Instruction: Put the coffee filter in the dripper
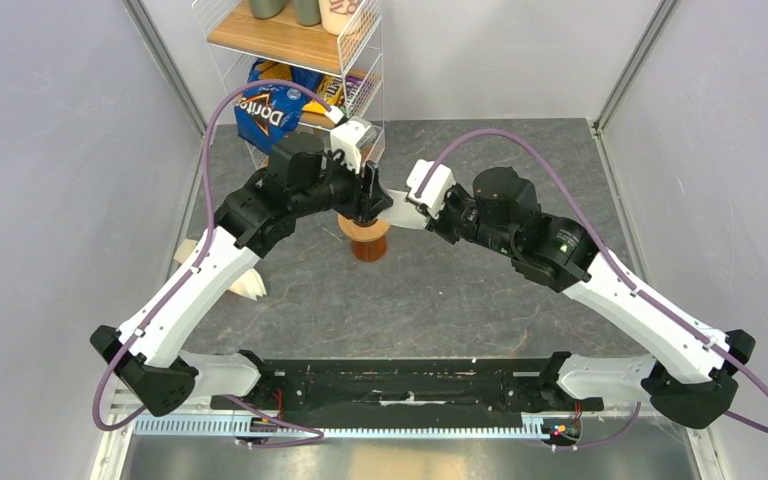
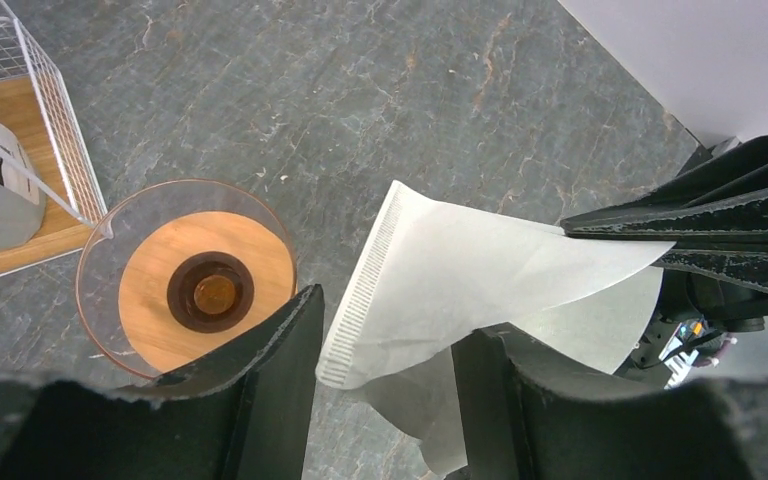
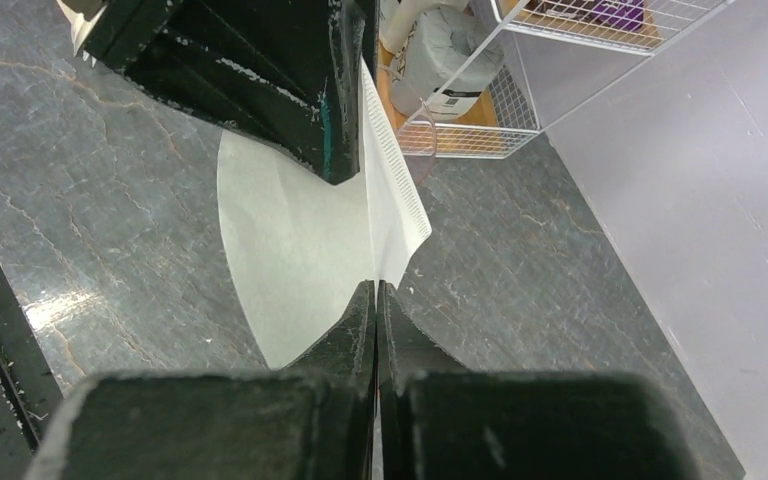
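Two claws meet over the grey stone surface (image 1: 460, 290), close above the dripper (image 2: 150, 290). The right claw (image 3: 375, 300) is clenched on one edge of the coffee filter (image 2: 460, 270). The left claw (image 2: 390, 320) is released, its fingers spread either side of the paper, which hangs just beside the dripper's rim.

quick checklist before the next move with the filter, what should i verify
1. Right gripper grip on the coffee filter: ok, shut on its edge.
2. Left gripper open: ok, fingers apart around the filter's near edge.
3. Filter above the dripper: not ok, it hangs off to one side.
4. Filter opened into a cone: not ok, it looks mostly flat.
5. Dripper upright and empty: ok.
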Controlling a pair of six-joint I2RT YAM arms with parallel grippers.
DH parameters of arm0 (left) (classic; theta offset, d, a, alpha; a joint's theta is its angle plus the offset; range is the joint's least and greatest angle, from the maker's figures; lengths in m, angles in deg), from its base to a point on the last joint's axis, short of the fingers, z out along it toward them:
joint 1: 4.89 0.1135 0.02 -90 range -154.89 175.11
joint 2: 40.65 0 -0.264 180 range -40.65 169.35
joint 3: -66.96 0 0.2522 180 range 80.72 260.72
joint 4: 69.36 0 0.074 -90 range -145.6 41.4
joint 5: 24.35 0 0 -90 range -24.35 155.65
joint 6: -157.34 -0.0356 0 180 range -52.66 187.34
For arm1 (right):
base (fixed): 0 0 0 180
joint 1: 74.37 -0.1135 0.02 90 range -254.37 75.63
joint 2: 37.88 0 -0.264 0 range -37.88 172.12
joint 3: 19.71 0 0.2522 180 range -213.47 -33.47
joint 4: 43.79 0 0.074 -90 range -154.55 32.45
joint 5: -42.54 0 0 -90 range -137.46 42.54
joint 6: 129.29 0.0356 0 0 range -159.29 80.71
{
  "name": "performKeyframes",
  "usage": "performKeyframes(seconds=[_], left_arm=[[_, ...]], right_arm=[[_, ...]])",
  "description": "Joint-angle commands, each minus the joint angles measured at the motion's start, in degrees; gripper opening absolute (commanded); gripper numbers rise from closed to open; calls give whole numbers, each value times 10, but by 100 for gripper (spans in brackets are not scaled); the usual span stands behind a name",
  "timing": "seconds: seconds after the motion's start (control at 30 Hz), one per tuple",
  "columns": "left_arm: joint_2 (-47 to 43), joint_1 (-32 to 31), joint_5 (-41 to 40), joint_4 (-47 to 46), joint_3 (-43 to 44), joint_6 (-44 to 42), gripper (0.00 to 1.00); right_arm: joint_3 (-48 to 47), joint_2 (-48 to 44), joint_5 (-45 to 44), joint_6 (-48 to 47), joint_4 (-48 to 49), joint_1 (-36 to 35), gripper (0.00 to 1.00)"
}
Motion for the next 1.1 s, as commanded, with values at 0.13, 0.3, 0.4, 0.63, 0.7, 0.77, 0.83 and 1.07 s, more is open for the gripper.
performKeyframes(seconds=[0.13,0.3,0.4,0.63,0.7,0.77,0.83,1.07], left_arm=[[-13,8,68,-33,-9,-10,40],[-14,7,89,-41,-13,-14,38],[-14,7,80,-42,-13,-13,33],[-17,7,66,-50,-16,3,5],[-16,7,63,-52,-18,10,2],[-18,6,62,-59,-20,19,2],[-26,6,77,-78,-34,28,3],[-39,6,83,-123,-65,62,40]], right_arm=[[-17,-12,5,12,17,-2,0],[-23,-4,-24,25,27,-1,0],[-23,-2,-26,34,31,-1,0],[-20,-3,-25,34,36,-1,0],[-20,-2,-28,39,39,-1,0],[-21,0,-30,47,39,-1,0],[-20,1,-33,56,41,-1,0],[-14,-5,-36,72,46,-1,0]])
